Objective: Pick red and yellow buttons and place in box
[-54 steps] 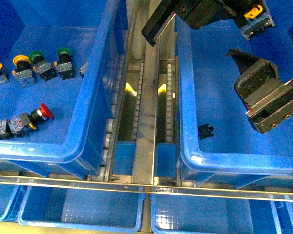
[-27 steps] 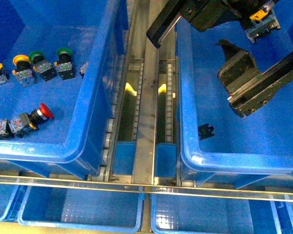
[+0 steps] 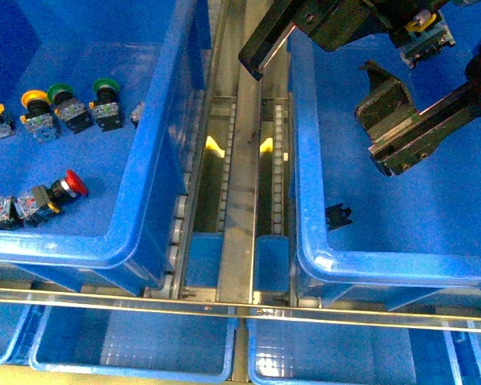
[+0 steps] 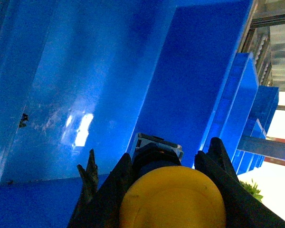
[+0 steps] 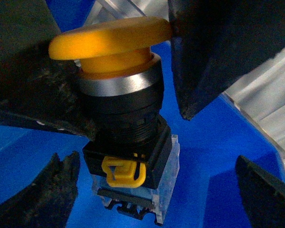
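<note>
Over the box [image 3: 361,265], the left jaws are closed on a yellow button [image 3: 426,34], gripping its collar below the cap.
At left, a red button [image 3: 66,188] and a second yellow button [image 3: 37,107] lie in the neighbouring bin [image 3: 104,249]; further right, the right jaws stand wide apart and empty, near the held button.

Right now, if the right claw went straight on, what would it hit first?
Probably the yellow button held in the left claw, which sits straight ahead of the open right claw; depth is unclear.

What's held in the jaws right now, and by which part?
The left gripper clamps a yellow button by the dark collar under its cap; the right gripper is open and holds nothing.
</note>
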### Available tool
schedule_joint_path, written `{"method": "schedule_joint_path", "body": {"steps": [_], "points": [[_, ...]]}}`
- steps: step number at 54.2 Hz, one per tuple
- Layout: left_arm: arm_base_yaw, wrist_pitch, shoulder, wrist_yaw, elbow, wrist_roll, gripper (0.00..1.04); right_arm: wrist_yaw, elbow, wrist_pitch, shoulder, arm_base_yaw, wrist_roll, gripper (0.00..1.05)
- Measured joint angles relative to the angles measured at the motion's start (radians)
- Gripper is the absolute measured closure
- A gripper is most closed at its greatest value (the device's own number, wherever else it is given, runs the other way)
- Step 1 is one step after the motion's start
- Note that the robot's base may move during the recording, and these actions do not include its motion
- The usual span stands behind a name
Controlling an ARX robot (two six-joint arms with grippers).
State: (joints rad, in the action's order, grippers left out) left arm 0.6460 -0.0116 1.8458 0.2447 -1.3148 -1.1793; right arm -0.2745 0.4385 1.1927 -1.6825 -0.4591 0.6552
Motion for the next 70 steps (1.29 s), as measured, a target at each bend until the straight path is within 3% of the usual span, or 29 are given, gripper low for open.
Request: {"method": "schedule_joint_path", "body": {"steps": [10,23,38,50,59,70], "points": [[0.0,-0.003,0.0,-0.003,0.002,-0.013,0.72,-0.01,0.004,0.01,-0.002,0.002,-0.012,0.47],[0.0,-0.009,-0.007,-0.004,0.002,-0.041,0.72,-0.011,0.002,0.025,-0.004,0.001,-0.014,0.73],[0.0,-0.009,-0.01,-0.006,0.006,-0.057,0.72,-0.013,-0.006,0.029,-0.003,0.0,-0.01,0.74],[-0.005,-0.014,-0.012,-0.009,0.042,-0.002,0.29,-0.015,-0.021,0.031,-0.002,0.0,-0.011,0.75],[-0.011,-0.014,-0.013,-0.012,0.05,0.018,0.07,-0.022,-0.022,0.031,0.003,0.0,-0.013,0.75],[-0.035,-0.023,-0.038,-0.045,0.072,0.069,0.08,-0.016,-0.029,0.024,0.003,0.0,-0.012,0.76]]}}
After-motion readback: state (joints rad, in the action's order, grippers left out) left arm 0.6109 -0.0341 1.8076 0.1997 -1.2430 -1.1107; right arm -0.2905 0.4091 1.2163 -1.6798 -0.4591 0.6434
